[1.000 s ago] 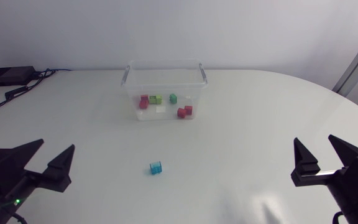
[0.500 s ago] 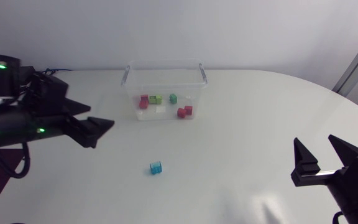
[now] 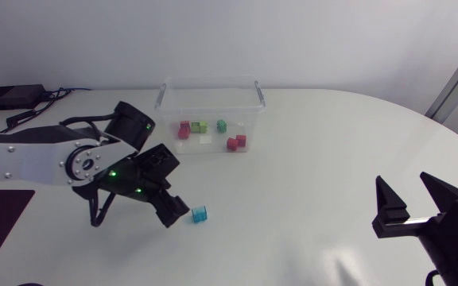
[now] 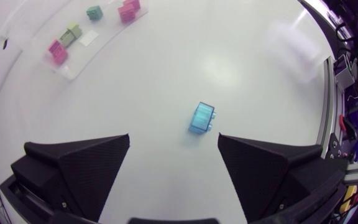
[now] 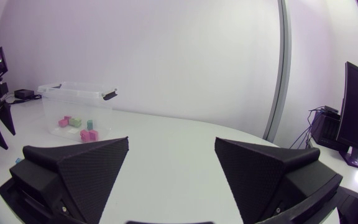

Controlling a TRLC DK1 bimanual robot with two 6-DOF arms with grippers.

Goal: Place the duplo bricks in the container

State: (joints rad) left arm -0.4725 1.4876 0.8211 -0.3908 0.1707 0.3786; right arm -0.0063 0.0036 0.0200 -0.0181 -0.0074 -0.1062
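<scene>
A translucent blue brick (image 3: 199, 214) (image 4: 201, 117) lies alone on the white table, in front of the clear plastic container (image 3: 211, 85) (image 4: 73, 55) (image 5: 76, 93). Red and green bricks (image 3: 233, 143) lie inside the container. My left gripper (image 3: 179, 214) (image 4: 174, 137) hangs open just left of the blue brick. In the left wrist view the brick lies slightly ahead of the gap between the fingers, untouched. My right gripper (image 3: 404, 181) (image 5: 171, 142) stands open and empty near the front right of the table, far from the brick.
A black box with cables (image 3: 10, 97) sits at the table's back left. My left arm (image 3: 46, 159) stretches across the left side of the table. The container's lid handles (image 3: 259, 91) stick out at its sides.
My left arm has swung from the front left corner, up past the container's left side, then down to the blue brick. The right arm and the brick have not moved.
</scene>
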